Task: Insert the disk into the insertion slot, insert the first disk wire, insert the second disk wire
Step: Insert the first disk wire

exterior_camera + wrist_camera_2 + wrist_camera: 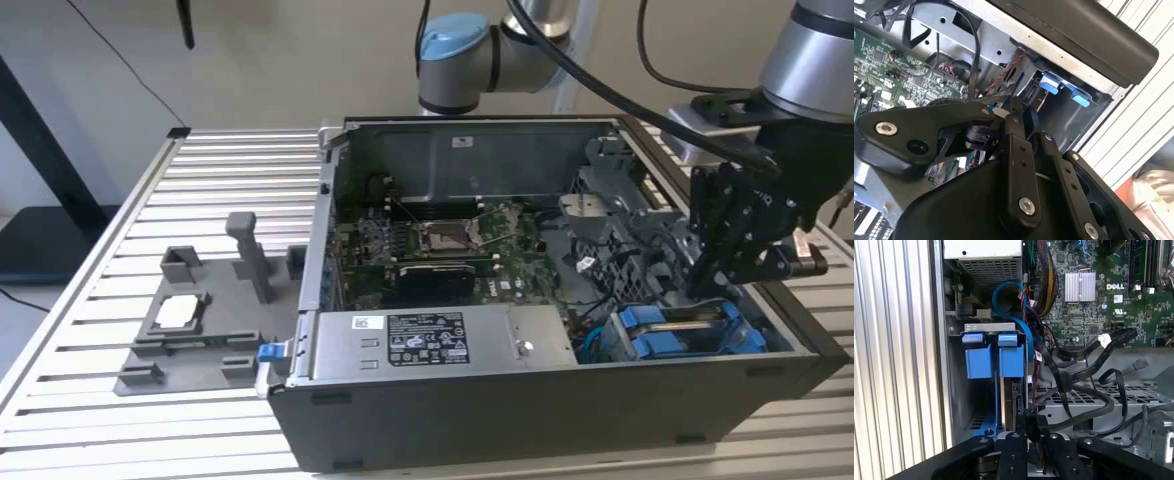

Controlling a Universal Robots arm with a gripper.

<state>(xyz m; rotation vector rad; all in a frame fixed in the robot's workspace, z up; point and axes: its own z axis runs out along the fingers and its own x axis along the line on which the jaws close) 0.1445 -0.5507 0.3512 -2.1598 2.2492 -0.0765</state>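
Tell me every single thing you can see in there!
Table: one, silver slats, under everything.
Computer case: one, dark grey, open, on the table.
Motherboard: one, green, inside the case.
Power supply: one, silver, inside the case.
Drive cage: one, grey, in the case's corner.
Carriers: two, bright blue, side by side in the cage.
Cables: several, mostly black, beside the cage.
Fixture: one, grey, on the table beside the case.
Chip: one, silver, on the fixture.
Robot arm: one, silver with blue cap, behind the case.
Gripper: one, black, over the cage.
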